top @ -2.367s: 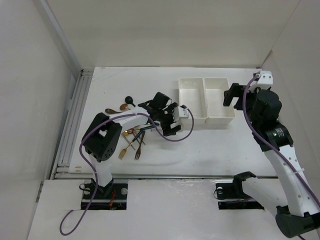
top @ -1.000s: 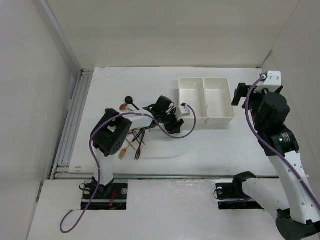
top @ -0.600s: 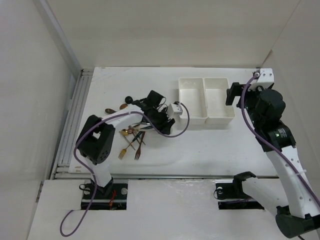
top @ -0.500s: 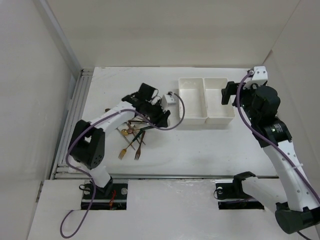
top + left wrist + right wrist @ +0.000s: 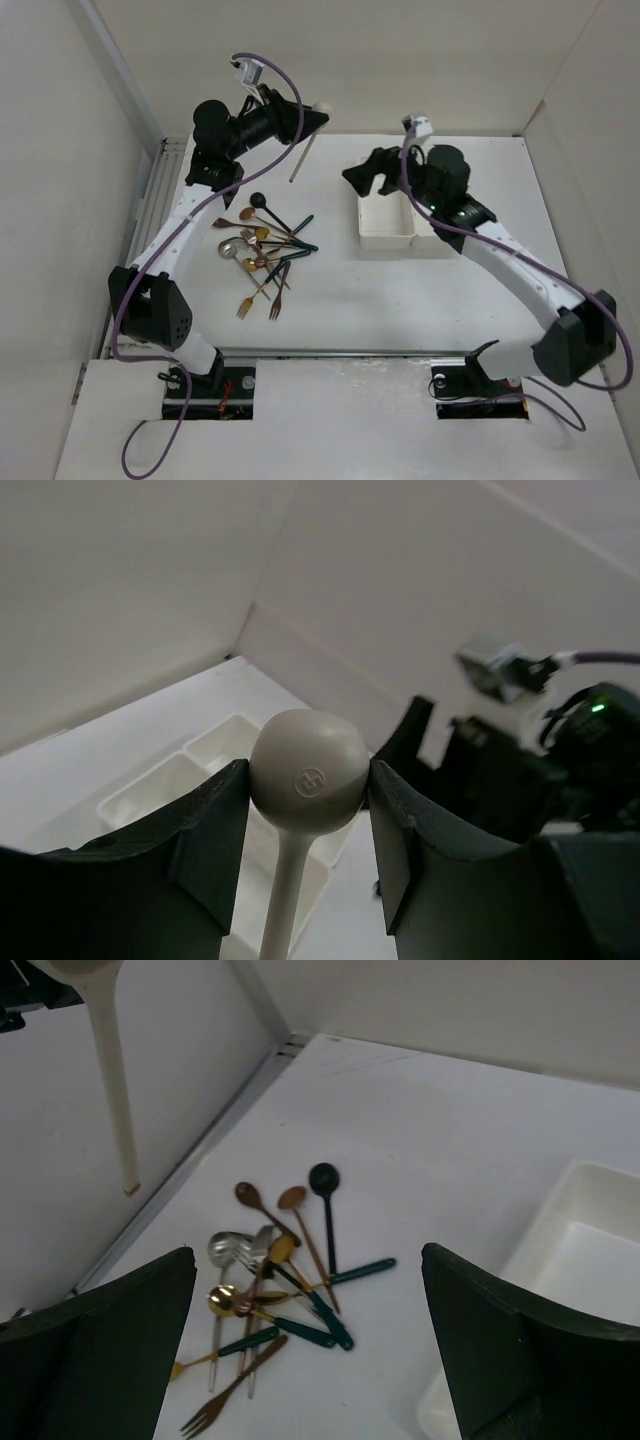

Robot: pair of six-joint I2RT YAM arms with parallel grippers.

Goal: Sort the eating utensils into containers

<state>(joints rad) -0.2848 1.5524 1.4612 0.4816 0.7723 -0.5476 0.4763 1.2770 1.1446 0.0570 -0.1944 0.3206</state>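
Observation:
My left gripper (image 5: 308,117) is raised high over the table's back left and is shut on the bowl of a cream-coloured spoon (image 5: 300,158). In the left wrist view the spoon's bowl (image 5: 307,771) sits squeezed between both fingers, its handle hanging down. The other eating utensils (image 5: 262,248) lie in a loose pile on the table's left; forks and spoons in gold, silver and dark green show in the right wrist view (image 5: 280,1280). My right gripper (image 5: 362,178) hangs open and empty above the containers (image 5: 386,237), whose right part the arm hides.
A metal rail (image 5: 150,230) runs along the table's left edge, with white walls close behind and at both sides. The right arm (image 5: 490,250) stretches diagonally across the table's right half. In the left wrist view the containers (image 5: 170,780) lie below the spoon.
The left arm has swung from the utensil pile up to the back left, carrying the cream-coloured spoon. The right arm has reached left, over the containers.

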